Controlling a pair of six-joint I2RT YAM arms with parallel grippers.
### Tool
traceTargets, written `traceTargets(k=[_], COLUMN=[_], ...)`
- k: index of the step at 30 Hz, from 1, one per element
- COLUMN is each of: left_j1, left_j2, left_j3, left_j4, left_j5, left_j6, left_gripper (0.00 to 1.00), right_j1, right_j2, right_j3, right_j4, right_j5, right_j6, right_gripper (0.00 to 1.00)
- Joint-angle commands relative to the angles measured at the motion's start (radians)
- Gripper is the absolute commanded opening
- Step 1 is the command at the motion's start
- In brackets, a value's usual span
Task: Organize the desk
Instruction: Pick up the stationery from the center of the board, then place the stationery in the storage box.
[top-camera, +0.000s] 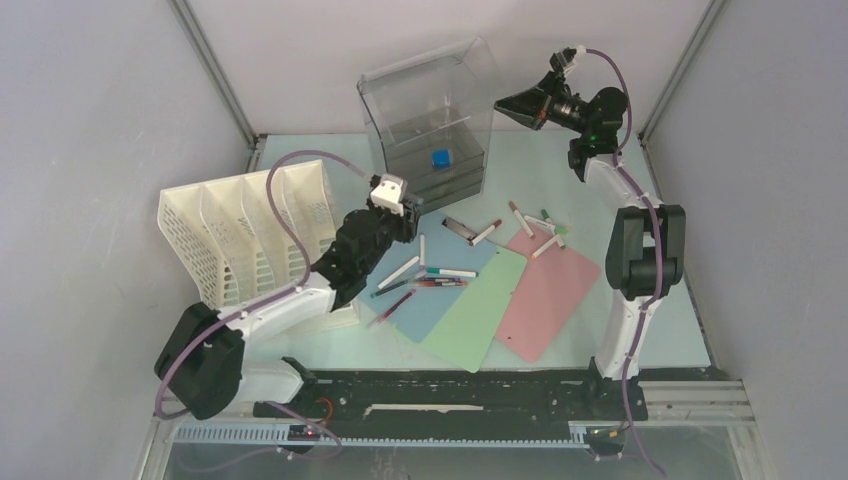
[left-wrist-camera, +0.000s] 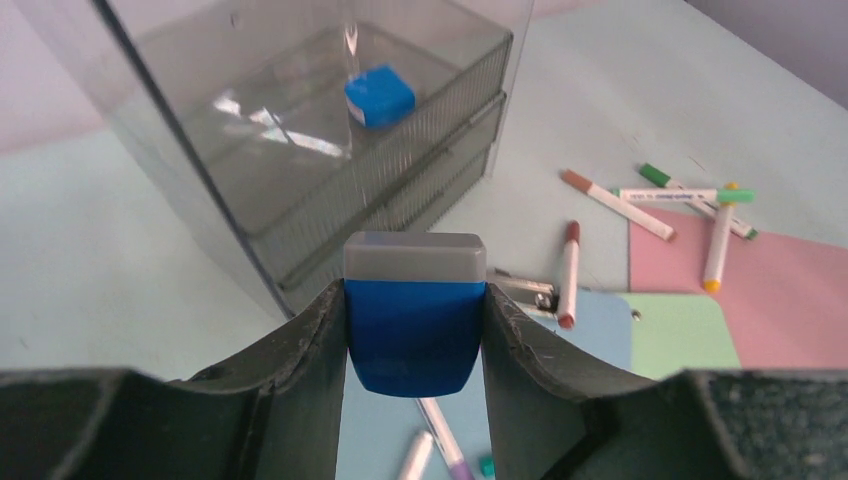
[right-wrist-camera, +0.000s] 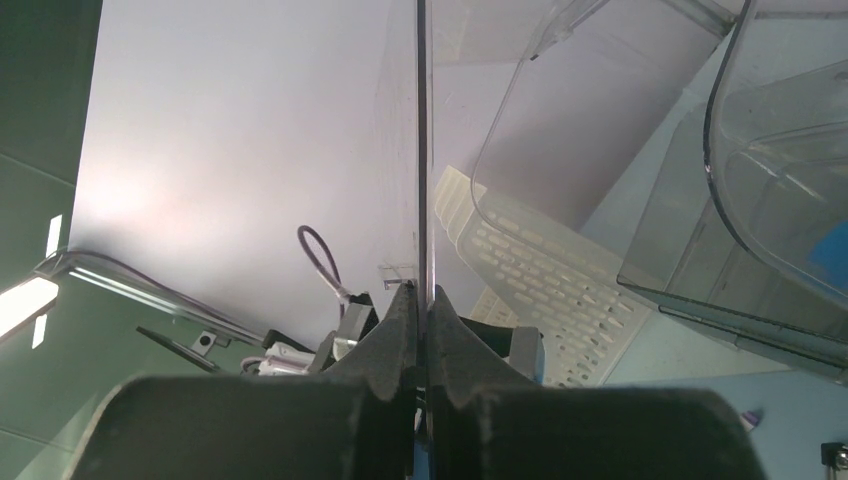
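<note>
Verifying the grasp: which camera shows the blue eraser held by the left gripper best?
Left wrist. The blue eraser fills the centre, clamped between both fingers of the left gripper. Top external shows at most a small pale block at that gripper's tip; right wrist does not show it.

clear drawer box (top-camera: 430, 110) stands upright at the rear, with stacked drawers below a tall clear hood. one blue eraser (top-camera: 439, 158) lies inside it, on the top drawer level. grey-ended eraser (left-wrist-camera: 414, 310), blue in the body, is just in front of the box. white file rack (top-camera: 235, 235) stands at the left, slots tilted. blue sheet (top-camera: 425, 305), green sheet (top-camera: 475, 315) and pink sheet (top-camera: 550, 290) lie side by side, edges overlapping. loose pens (top-camera: 440, 275) rest on the blue sheet. markers (top-camera: 545, 235) are scattered across the pink sheet's far corner.
</note>
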Motion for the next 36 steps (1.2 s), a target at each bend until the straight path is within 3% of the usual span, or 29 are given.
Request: traceTargets(k=[1, 15, 27, 36], left_j1=[-0.003, -0.005, -0.007, -0.008], left_j2=[0.064, 0.300, 0.459, 0.552], left_j3=[0.114, 0.279, 0.299, 0.356], left_j4=[0.114, 0.278, 0.528, 0.591], left_j5=[-0.033, -0.205, -0.329, -0.397], left_j6=[0.188, 0.301, 0.364, 0.405], left_gripper=[0.01, 0.00, 0.03, 0.03], right_j1=[0.008, 0.002, 0.001, 0.002], right_j2=[-0.026, -0.024, -0.028, -0.025], right_j3=[0.007, 0.008, 0.008, 0.007], right_j4=[0.053, 0.067, 0.070, 0.072], right_j5=[0.027, 0.025, 0.024, 0.023], right_j6=[-0.026, -0.014, -0.010, -0.010], right_gripper=[0.02, 0.02, 0.02, 0.02])
